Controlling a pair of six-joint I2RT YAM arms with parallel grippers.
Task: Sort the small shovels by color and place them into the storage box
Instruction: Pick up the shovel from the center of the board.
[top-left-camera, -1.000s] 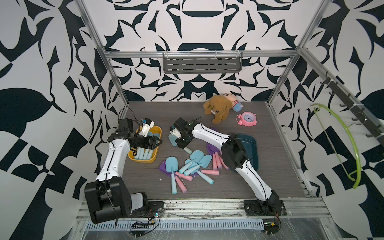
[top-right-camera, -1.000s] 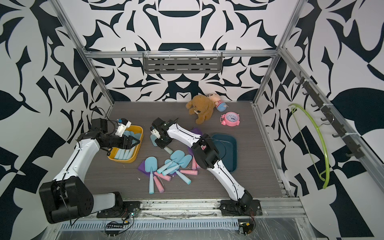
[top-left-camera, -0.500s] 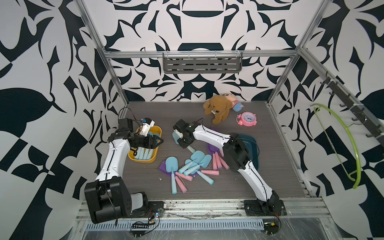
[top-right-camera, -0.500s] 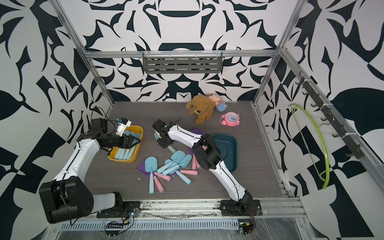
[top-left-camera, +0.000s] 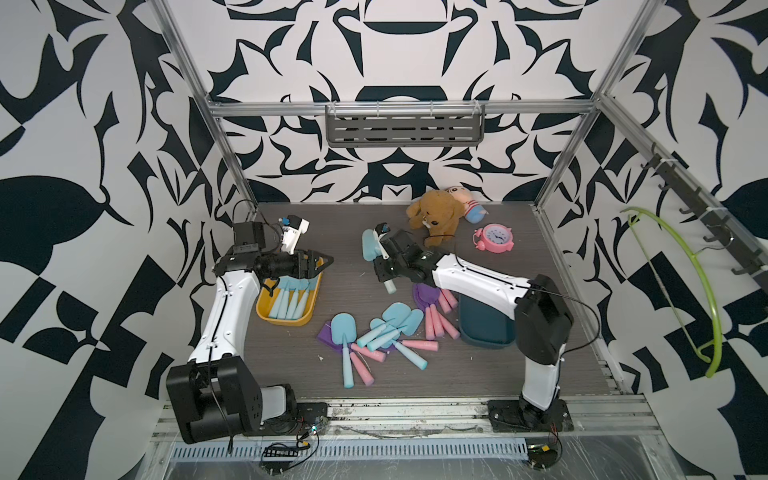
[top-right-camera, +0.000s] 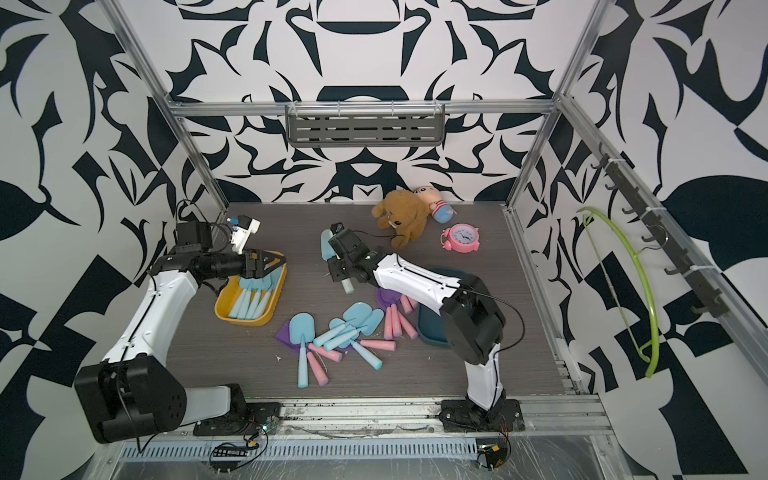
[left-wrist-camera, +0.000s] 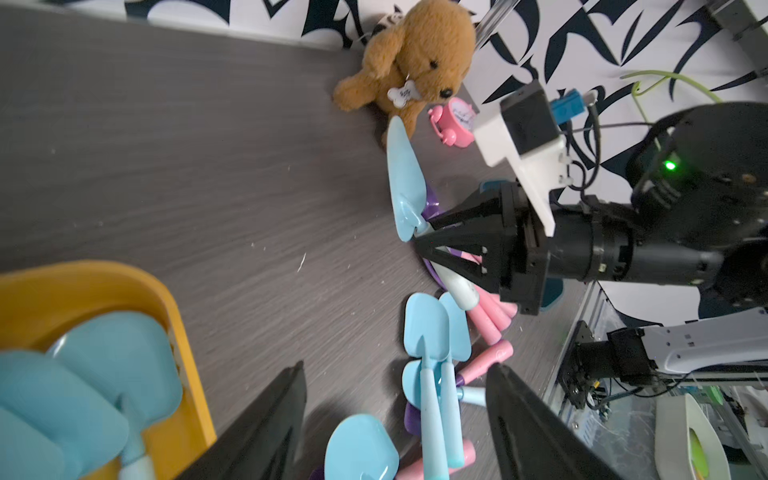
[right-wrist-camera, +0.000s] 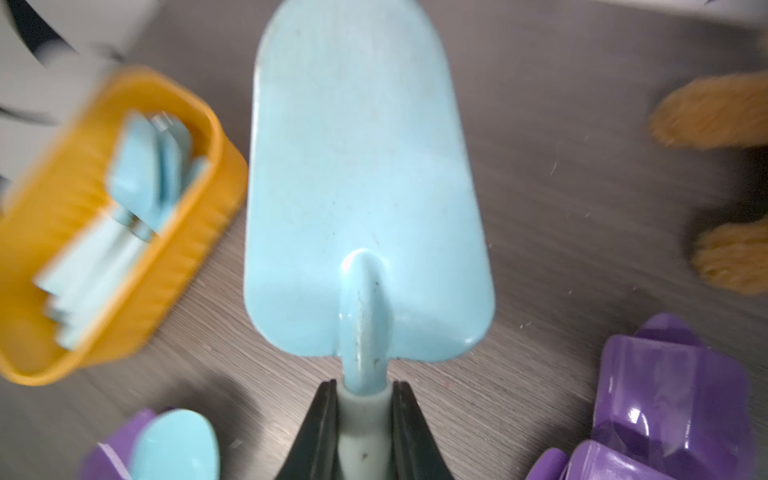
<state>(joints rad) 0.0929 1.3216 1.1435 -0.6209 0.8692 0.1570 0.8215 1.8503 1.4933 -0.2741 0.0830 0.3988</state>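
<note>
The right tool (right-wrist-camera: 362, 388) grips a blue shovel (right-wrist-camera: 365, 166) by its handle. Next it must go into the yellow box (top-left-camera: 286, 322). The left tool (top-left-camera: 326, 264) is open.

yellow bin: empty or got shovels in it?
Not empty. The yellow bin holds several light blue shovels lying side by side, seen in both top views. Nothing purple shows inside.

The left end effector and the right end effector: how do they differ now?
The left end effector is open and empty; the right end effector is shut on the handle of a light blue shovel. The left end effector is by the yellow box of blue shovels; the right end effector holds its shovel over the table. Both are black and tapered.
</note>
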